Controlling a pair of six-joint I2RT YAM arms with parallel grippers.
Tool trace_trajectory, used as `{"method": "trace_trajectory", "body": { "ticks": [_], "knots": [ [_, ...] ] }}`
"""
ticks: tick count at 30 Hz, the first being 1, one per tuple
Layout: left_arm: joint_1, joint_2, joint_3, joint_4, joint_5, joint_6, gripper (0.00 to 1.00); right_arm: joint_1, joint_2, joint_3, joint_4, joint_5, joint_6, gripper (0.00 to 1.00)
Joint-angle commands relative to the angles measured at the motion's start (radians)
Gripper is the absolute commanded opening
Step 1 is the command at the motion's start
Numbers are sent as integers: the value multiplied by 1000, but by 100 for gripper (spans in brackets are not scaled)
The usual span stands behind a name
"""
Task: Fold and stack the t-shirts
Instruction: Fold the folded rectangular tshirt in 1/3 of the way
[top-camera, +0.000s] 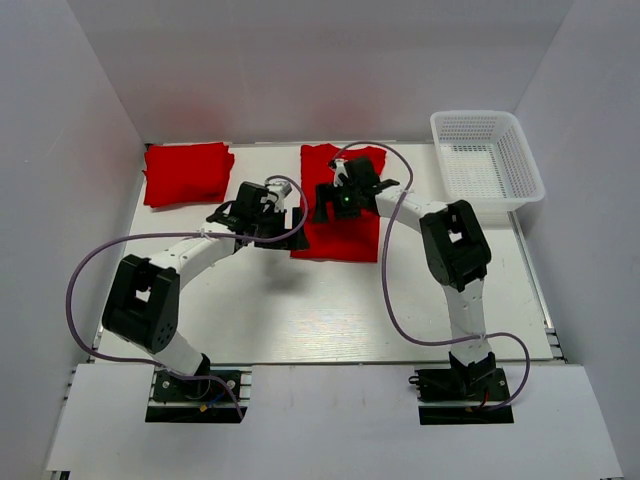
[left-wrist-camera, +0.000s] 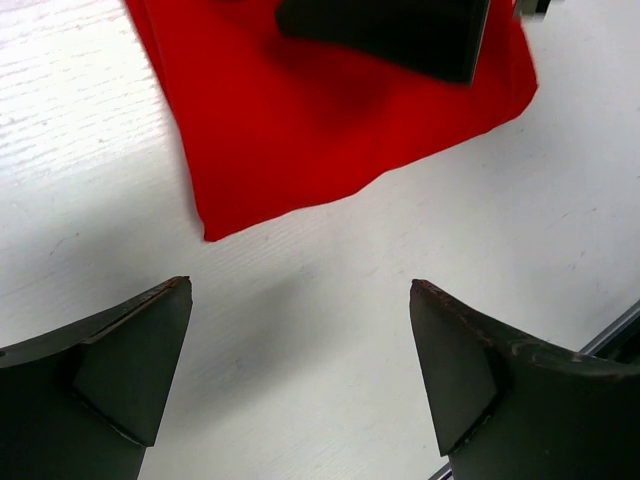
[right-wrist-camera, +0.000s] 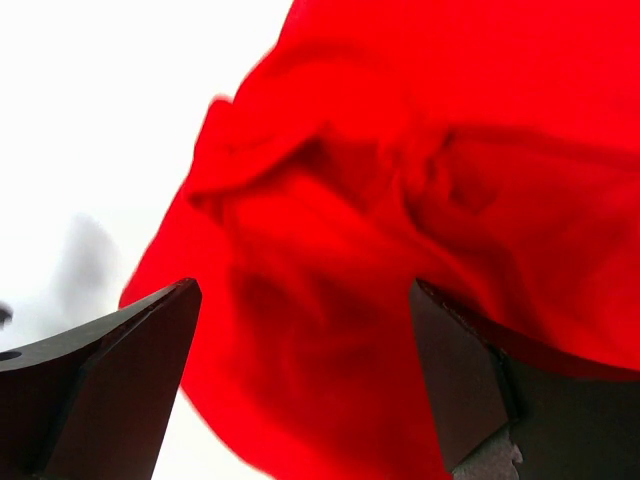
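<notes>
A bright red t-shirt (top-camera: 340, 232) lies in the middle back of the table, partly folded and rumpled at its far end. My right gripper (top-camera: 342, 193) hovers over that rumpled part, open; in the right wrist view the red cloth (right-wrist-camera: 420, 200) lies between and beyond the open gripper (right-wrist-camera: 300, 285), and nothing is held. My left gripper (top-camera: 262, 208) is open and empty just left of this shirt, over bare table (left-wrist-camera: 300, 285); the shirt's near corner (left-wrist-camera: 330, 130) lies ahead of it. A folded red t-shirt (top-camera: 186, 172) lies at the back left.
A white mesh basket (top-camera: 520, 165) stands at the back right corner, nothing in it. White walls close in the back and both sides. The right gripper's dark body (left-wrist-camera: 390, 30) shows at the top of the left wrist view. Purple cables loop off both arms.
</notes>
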Motion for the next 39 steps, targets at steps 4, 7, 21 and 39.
{"method": "trace_trajectory", "body": {
  "ticks": [4,7,21,39],
  "knots": [
    [-2,-61,-14,-32,-45,4,100,-6,50,108,132,135,-2,90],
    [-2,-61,-14,-44,-45,4,100,-9,80,157,166,194,-40,90],
    [-2,-70,-14,-104,-97,4,100,-52,44,324,51,257,-405,90],
    [7,-123,-83,-123,-157,-5,100,54,-93,-41,-16,191,-944,90]
  ]
}}
